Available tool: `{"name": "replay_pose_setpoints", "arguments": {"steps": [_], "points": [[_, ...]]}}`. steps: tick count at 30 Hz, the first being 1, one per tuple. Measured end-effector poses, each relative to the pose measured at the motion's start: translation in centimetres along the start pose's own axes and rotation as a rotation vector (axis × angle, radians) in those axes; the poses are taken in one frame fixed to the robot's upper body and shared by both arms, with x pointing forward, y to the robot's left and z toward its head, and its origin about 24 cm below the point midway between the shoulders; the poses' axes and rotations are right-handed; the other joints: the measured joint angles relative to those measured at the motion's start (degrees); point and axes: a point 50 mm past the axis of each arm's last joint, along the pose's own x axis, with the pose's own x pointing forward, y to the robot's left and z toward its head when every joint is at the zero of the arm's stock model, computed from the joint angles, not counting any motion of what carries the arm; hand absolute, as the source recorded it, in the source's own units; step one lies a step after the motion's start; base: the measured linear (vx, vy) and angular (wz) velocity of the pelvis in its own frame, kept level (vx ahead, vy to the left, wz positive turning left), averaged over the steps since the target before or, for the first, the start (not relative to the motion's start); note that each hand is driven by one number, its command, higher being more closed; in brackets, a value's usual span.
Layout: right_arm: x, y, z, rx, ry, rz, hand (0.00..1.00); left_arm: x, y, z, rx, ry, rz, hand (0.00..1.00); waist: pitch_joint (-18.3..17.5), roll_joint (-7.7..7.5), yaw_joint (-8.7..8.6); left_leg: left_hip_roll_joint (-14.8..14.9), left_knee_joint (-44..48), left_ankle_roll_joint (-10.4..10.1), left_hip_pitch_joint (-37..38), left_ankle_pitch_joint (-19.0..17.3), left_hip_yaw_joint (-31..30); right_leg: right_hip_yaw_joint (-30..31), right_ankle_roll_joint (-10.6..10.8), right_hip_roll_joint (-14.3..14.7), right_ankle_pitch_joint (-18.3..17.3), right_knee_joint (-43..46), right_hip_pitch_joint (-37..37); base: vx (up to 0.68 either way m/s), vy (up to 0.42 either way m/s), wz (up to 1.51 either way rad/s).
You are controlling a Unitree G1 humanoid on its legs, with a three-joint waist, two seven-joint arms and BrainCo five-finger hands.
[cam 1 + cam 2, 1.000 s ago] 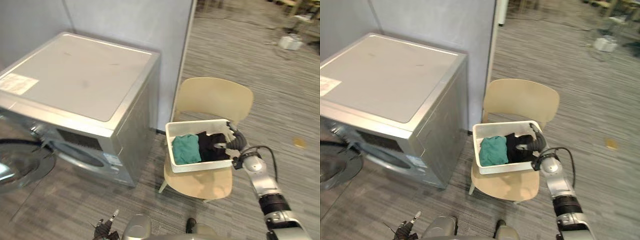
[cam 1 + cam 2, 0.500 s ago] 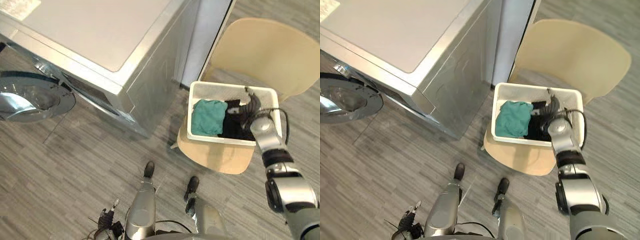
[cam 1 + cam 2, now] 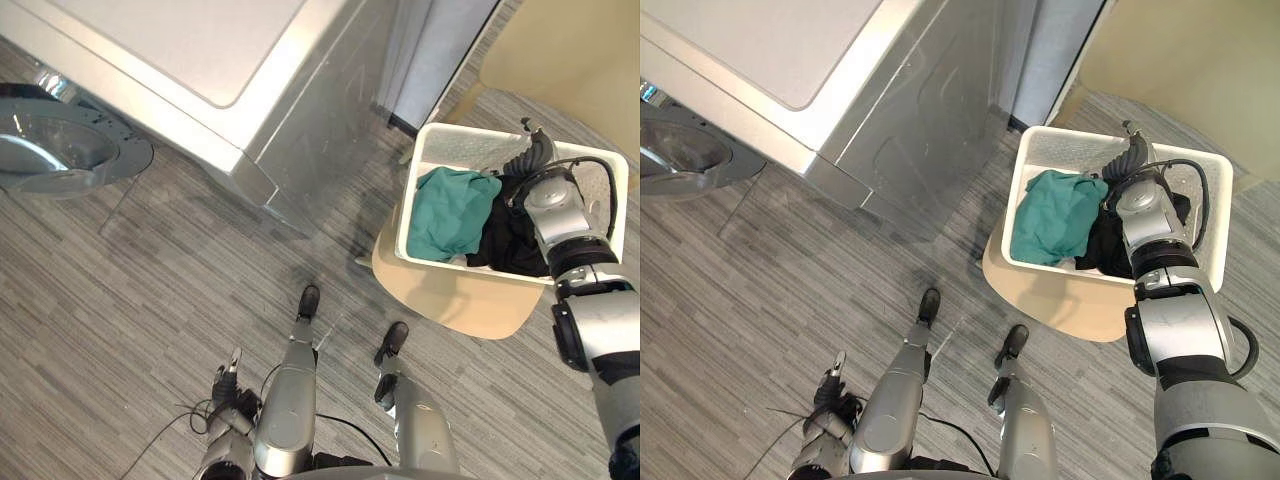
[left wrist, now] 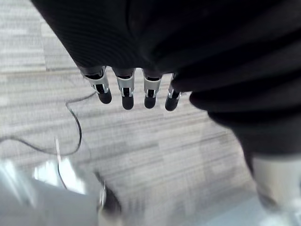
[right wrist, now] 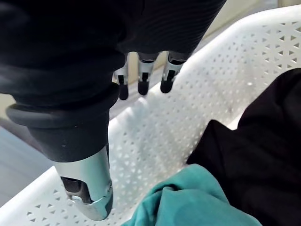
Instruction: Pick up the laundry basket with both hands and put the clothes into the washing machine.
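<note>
A white perforated laundry basket (image 3: 460, 132) sits on a beige chair (image 3: 450, 300). Inside it lie a teal cloth (image 3: 450, 210) and a black cloth (image 3: 510, 240). My right hand (image 3: 533, 152) hovers at the basket's far rim, above the black cloth. Its fingers (image 5: 141, 80) reach straight past the basket wall (image 5: 211, 80) and hold nothing. The thumb (image 5: 89, 188) hangs free over the teal cloth (image 5: 188, 197). Low at my side, over the floor, my left hand (image 3: 228, 385) has straight fingers (image 4: 127, 94) and is empty.
The silver washing machine (image 3: 250, 80) stands left of the chair, with its round door (image 3: 60, 155) swung open to the far left. A grey partition wall (image 3: 430, 50) rises behind the basket. Striped grey carpet (image 3: 150, 300) lies between me and the machine.
The camera has tilted down and nearer, so the whole picture has shifted. My right hand stays at the basket, open. The left hand still hangs low.
</note>
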Motion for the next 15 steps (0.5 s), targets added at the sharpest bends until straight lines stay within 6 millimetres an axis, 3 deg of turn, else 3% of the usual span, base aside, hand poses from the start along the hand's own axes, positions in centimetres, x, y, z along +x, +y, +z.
{"name": "replay_pose_setpoints", "arguments": {"steps": [6, 15], "points": [[0.3, 0.2, 1.6, -0.055, -0.036, 0.017, 0.00, 0.3, -3.0, 1.3, -0.043, -0.029, -0.079, 0.00, 0.0, 0.03, 0.17, 0.1, -1.3, -0.2, -1.5, 0.8, -0.2, -0.1, -0.1, 0.5, 1.1, -2.3, -1.1, 0.01, -0.001, 0.00], [0.3, 0.6, 1.8, -0.104, -0.047, 0.029, 0.00, 0.6, -6.0, 2.3, -0.040, -0.045, -0.152, 0.00, 0.1, -0.05, 1.24, 1.4, -2.5, -0.7, -2.0, 1.2, -0.1, 0.2, -0.6, 2.2, 2.2, -4.6, -1.3, 0.00, -0.018, -0.04]]}}
